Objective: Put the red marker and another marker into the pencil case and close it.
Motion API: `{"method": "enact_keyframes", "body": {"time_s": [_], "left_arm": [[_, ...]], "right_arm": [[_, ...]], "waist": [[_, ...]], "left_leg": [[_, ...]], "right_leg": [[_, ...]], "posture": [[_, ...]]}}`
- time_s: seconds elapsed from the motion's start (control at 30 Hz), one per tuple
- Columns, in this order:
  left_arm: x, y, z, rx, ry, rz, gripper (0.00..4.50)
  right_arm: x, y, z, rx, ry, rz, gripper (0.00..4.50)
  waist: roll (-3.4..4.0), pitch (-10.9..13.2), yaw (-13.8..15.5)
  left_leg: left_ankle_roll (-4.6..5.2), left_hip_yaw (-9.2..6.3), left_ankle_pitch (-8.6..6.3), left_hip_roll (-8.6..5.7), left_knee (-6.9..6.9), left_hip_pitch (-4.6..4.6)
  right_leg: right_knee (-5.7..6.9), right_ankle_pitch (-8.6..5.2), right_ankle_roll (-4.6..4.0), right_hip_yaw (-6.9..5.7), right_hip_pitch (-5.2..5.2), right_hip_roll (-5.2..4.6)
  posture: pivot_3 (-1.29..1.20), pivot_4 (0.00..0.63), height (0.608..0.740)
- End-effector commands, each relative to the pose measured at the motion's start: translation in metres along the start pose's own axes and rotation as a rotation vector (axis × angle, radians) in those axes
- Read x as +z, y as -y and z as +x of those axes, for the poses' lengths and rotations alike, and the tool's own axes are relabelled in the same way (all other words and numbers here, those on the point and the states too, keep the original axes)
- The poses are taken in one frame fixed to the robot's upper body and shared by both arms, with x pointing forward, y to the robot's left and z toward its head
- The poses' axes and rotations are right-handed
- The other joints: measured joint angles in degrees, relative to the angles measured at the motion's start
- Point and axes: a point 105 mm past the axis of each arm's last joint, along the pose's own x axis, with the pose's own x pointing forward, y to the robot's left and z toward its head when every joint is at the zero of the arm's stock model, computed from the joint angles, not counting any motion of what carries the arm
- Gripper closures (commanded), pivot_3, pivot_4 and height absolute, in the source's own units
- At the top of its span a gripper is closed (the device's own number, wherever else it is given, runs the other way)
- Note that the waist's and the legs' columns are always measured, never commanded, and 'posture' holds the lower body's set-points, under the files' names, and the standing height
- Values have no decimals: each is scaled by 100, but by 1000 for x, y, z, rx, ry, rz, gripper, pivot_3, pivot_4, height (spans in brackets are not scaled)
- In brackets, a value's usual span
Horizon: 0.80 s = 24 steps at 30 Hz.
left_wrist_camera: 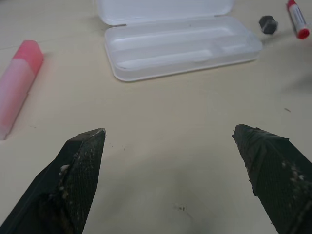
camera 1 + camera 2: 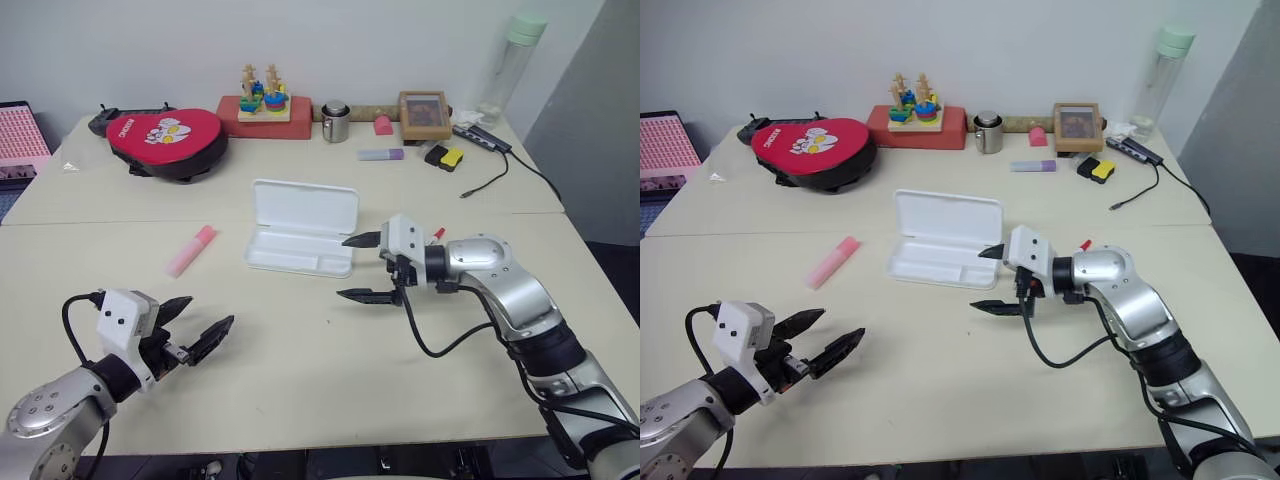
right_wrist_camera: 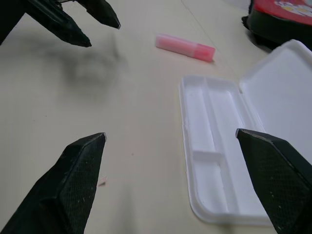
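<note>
The white pencil case (image 2: 300, 235) lies open mid-table, lid back, and its divided tray (image 3: 214, 156) holds nothing. To its left on the table lies the pink highlighter (image 2: 190, 250). The red marker (image 1: 297, 17) rests on the table right of the case, and its red end (image 2: 437, 233) peeks out behind my right wrist. My right gripper (image 2: 343, 267) hovers open just right of the case's near corner, pointing left, with nothing between its fingers. My left gripper (image 2: 211, 310) is open and empty near the table's front left, aimed toward the case.
Along the back of the table stand a red padded pouch (image 2: 165, 140), a wooden stacking toy (image 2: 265, 100), a metal cup (image 2: 335, 122), a purple highlighter (image 2: 382, 154), a picture frame (image 2: 424, 115), a bottle (image 2: 512, 65) and a cable (image 2: 490, 172).
</note>
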Motion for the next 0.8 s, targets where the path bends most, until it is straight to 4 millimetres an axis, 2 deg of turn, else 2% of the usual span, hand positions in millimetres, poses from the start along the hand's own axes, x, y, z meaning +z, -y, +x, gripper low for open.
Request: {"method": "enact_keyframes", "body": {"time_s": [0.03,0.27,0.4,0.53,0.73,0.8], "left_arm": [[9,4,-15,-88,-63,100,0],[22,-4,-21,-110,-118,241,0],[29,-5,-19,-114,-105,265,0],[35,-3,-10,-108,-78,292,0],[33,0,-6,-116,-72,276,0],[33,0,-6,-117,-69,275,0]], "right_arm": [[8,-1,21,84,-12,-51,17],[-16,3,36,111,-120,-50,17],[-22,8,40,99,-144,-45,17],[-31,20,50,51,-190,-21,17],[-49,22,47,62,-273,15,17],[-52,19,46,83,-295,1,370]], "waist": [[-3,2,-22],[5,6,-19],[5,6,-31],[5,6,-42],[5,6,-47],[5,6,-46]], "left_leg": [[-1,2,0,2,-1,-1],[-1,1,0,4,-2,4],[-1,5,0,3,-2,4],[-1,4,0,6,-3,5],[-1,6,0,4,-4,2],[-1,5,0,4,-4,2]], "right_leg": [[0,5,-8,1,-3,1],[9,-8,-4,-2,-6,3],[8,-4,-4,2,-7,3],[13,5,-19,0,-11,4],[12,9,-26,3,-11,4],[12,9,-26,2,-12,4]], "posture": [[0,150,740],[0,150,740],[0,150,740],[0,150,740],[0,150,740],[0,150,740]]}}
